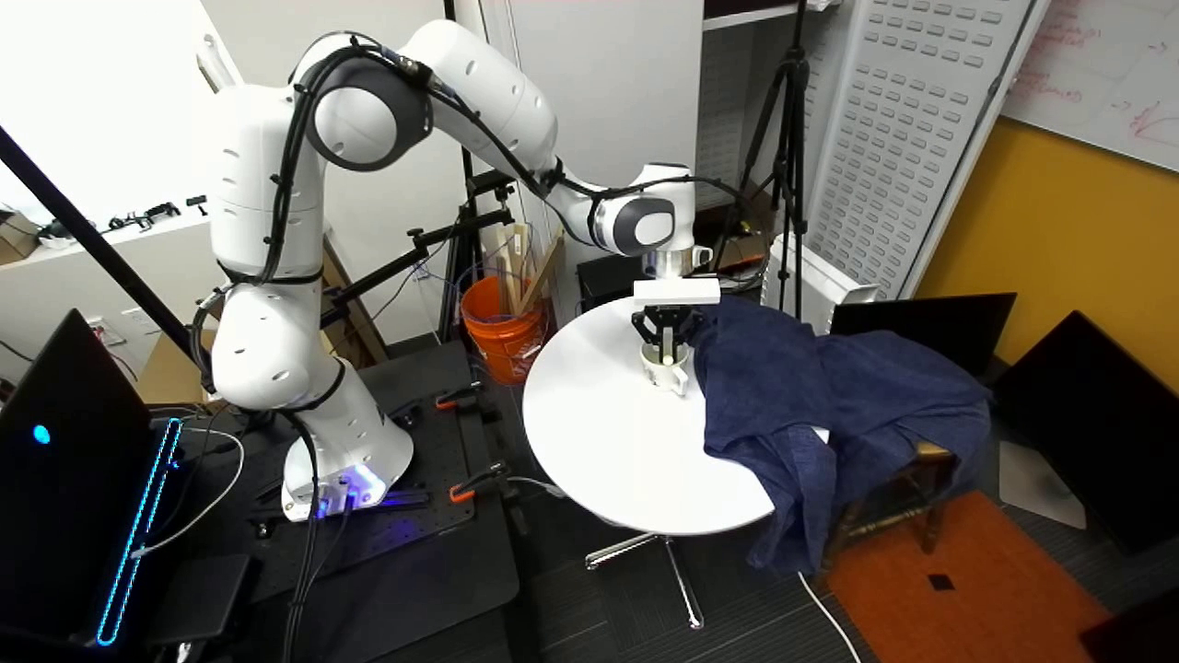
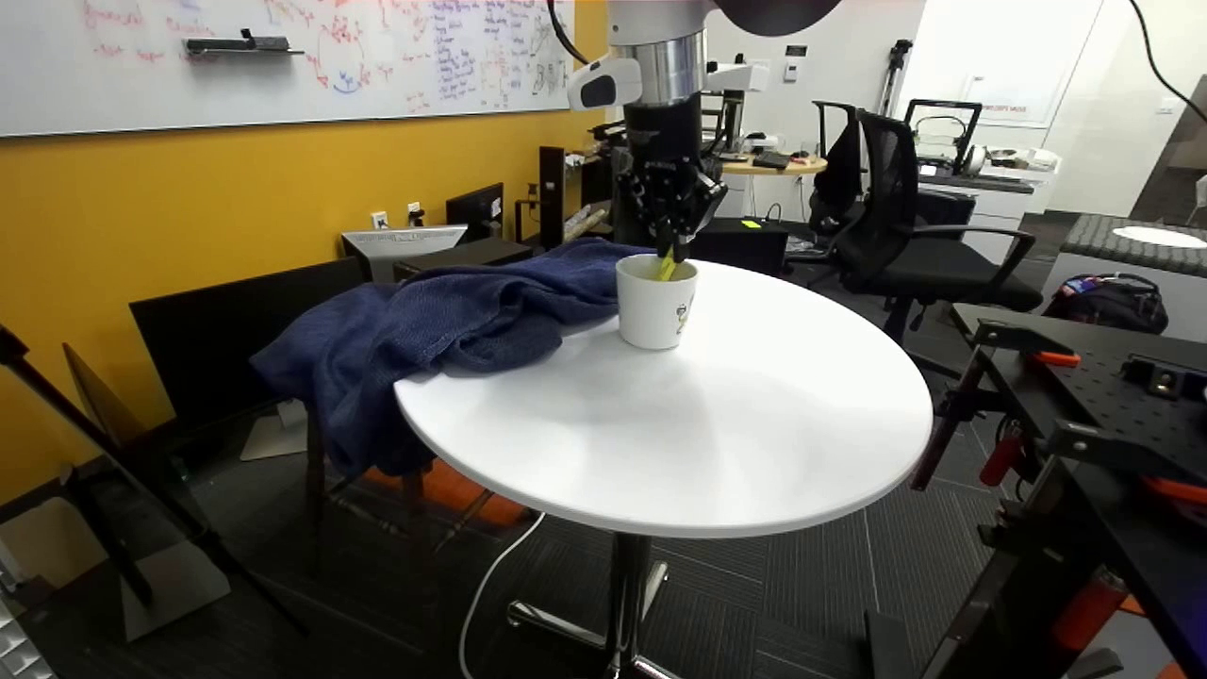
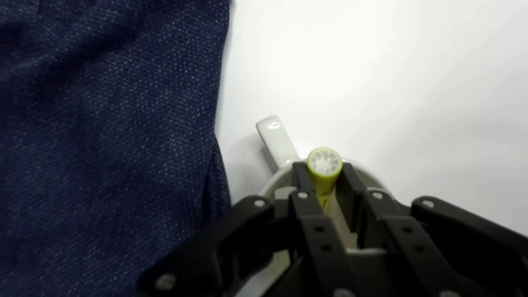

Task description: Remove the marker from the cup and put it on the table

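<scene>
Gripper (image 3: 324,172) pinches the marker (image 2: 667,268) near its upper end, lower part tilted inside the cup (image 2: 651,309). Probably light, stiff, slick; best hold seems above the cup's rim.
</scene>
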`<state>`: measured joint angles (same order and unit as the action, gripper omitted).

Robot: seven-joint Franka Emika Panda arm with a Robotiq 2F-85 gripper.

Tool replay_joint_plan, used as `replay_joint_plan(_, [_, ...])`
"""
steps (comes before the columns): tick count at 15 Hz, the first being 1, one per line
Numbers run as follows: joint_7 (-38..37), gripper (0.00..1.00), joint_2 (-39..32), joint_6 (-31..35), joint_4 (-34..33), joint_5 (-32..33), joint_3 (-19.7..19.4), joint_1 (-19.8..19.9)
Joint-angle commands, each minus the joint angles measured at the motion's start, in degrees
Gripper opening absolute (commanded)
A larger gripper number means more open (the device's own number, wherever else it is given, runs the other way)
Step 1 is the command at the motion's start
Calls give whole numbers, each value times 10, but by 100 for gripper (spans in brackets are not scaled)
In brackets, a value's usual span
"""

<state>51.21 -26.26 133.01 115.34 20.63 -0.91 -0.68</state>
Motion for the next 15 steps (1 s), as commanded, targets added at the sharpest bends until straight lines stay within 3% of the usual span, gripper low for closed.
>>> replay_joint_plan(1, [-29,10,1,-23,-13,24,2,-5])
replay_joint_plan(15, [-72,5,114,-70,42,81,6,-17])
